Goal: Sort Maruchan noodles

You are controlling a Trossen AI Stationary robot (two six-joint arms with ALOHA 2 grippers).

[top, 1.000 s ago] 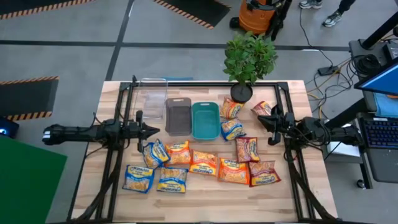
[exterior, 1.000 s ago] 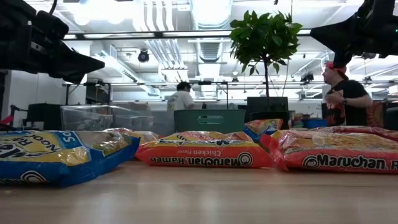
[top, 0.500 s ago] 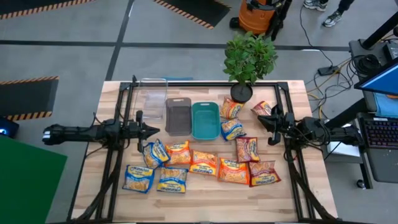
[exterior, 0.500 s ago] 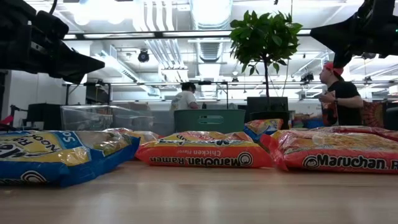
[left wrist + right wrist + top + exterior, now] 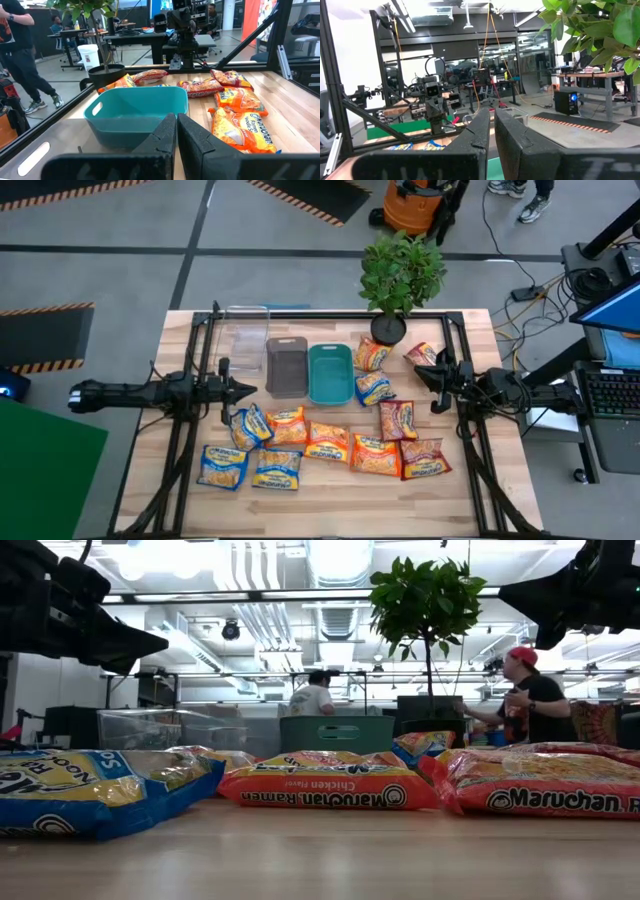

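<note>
Several Maruchan packets lie flat on the wooden table. Blue-and-yellow ones (image 5: 222, 467) sit at the near left, orange ones (image 5: 327, 440) in the middle, red ones (image 5: 425, 458) at the near right. A few more lie near the plant pot, among them an orange one (image 5: 372, 353). The low view shows a blue packet (image 5: 90, 785), an orange one (image 5: 330, 785) and a red one (image 5: 540, 785) up close. My left gripper (image 5: 250, 390) (image 5: 176, 127) hovers shut above the table's left side, beside the grey bin. My right gripper (image 5: 418, 375) (image 5: 492, 125) hovers shut on the right, above the packets there.
A clear bin (image 5: 245, 330), a grey bin (image 5: 287, 365) and a teal bin (image 5: 330, 373) (image 5: 135, 112) stand in a row at the far middle. A potted plant (image 5: 400, 275) stands at the far edge. A black frame (image 5: 330, 314) borders the table. People show in the room beyond (image 5: 520, 690).
Both arms and all packets have kept still. Only the people in the room behind the table have shifted.
</note>
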